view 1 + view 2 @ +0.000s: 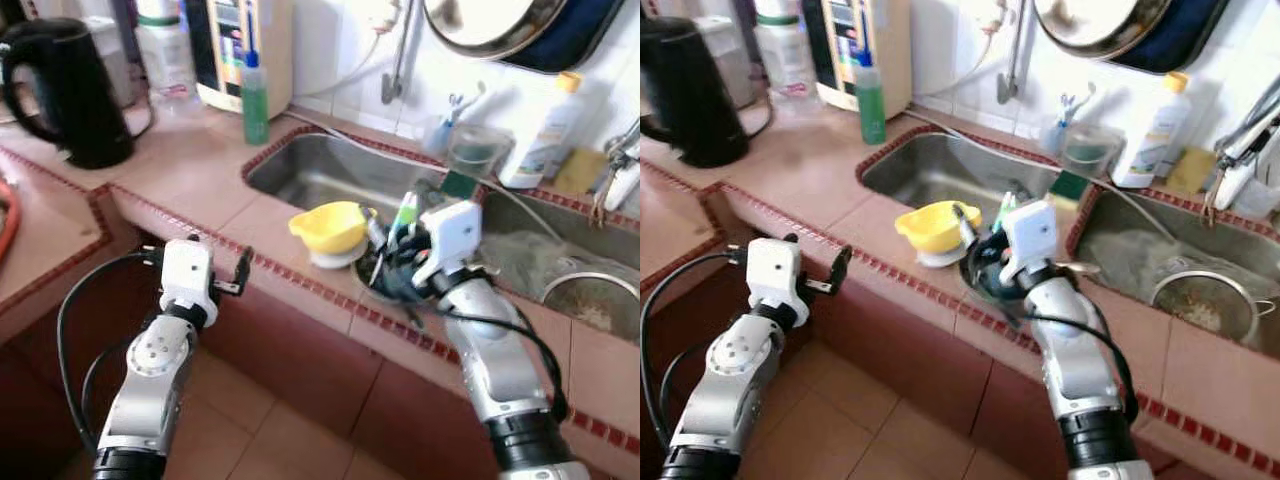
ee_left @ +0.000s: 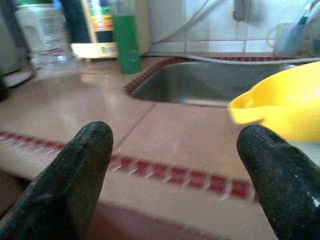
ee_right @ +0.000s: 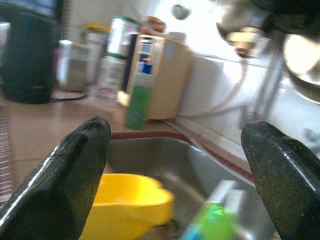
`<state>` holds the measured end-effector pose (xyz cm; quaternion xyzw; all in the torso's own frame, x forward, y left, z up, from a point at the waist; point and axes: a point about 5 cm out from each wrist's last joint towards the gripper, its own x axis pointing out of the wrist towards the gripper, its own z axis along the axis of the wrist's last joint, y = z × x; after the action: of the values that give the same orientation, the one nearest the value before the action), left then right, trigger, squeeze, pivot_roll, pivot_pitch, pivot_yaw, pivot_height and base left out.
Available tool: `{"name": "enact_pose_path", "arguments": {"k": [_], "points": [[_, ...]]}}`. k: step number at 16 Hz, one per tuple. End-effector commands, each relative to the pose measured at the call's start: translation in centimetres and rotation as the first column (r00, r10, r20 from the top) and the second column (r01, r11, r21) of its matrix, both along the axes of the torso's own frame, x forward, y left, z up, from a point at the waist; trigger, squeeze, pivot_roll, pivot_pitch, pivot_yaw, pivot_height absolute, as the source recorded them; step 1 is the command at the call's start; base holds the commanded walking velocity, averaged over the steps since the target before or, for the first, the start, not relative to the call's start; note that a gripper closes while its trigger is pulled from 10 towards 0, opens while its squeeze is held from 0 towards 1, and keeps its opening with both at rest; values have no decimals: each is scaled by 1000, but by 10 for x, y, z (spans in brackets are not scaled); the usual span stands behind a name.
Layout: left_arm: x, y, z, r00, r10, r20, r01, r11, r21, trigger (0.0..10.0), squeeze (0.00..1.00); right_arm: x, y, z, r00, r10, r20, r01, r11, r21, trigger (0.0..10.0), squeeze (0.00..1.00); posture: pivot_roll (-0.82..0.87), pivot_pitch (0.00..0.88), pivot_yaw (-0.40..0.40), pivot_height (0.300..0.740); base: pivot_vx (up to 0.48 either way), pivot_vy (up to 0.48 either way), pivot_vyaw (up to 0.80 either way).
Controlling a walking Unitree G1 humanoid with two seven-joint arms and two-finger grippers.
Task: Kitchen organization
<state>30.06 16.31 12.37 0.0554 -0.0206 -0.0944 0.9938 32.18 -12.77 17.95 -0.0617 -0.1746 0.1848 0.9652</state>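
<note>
The right gripper (image 3: pixel 175 165), fingers spread and holding nothing, hangs over the counter (image 1: pixel 230 200) edge just beside the yellow bowl (image 1: pixel 328 226), which sits at its 9 o'clock (on the sink (image 1: pixel 340 170) rim). The left gripper (image 2: pixel 175 165), also spread, hovers before the counter front.
</note>
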Motion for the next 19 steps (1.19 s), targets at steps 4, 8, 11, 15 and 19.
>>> {"name": "enact_pose_path", "arguments": {"k": [4, 8, 11, 15, 19], "points": [[-2, -29, 35, 979, -174, 110, 180, 982, -47, 10000, 0, 14, -31, 16, 987, -153, -49, 159, 976, 147, 10000, 0, -81, 23, -38, 740, 60, 0, 0], [-12, -53, 63, 916, -365, 164, 368, 930, 12, 10000, 0, 22, -44, 21, 980, -151, -130, 180, 950, 255, 10000, 0, -79, 26, -40, 740, 0, 0, 0], [-27, -68, 70, 840, -526, 133, 526, 850, 38, 10000, 0, 24, -48, 12, 969, -92, -230, 149, 958, 246, 10000, 0, -78, 30, -38, 740, 0, 0, 0], [-36, -74, 73, 789, -608, 88, 605, 794, 62, 10000, 0, 18, -60, -6, 918, 41, -396, 27, 986, 165, 10000, 0, -86, 34, -30, 740, 0, 0, 0], [-39, -76, 78, 779, -621, 87, 617, 784, 64, 10000, 0, 7, -76, -7, 863, 206, -462, -167, 978, 125, 10000, 0, -95, 34, -33, 740, 0, 0, 0]]}}
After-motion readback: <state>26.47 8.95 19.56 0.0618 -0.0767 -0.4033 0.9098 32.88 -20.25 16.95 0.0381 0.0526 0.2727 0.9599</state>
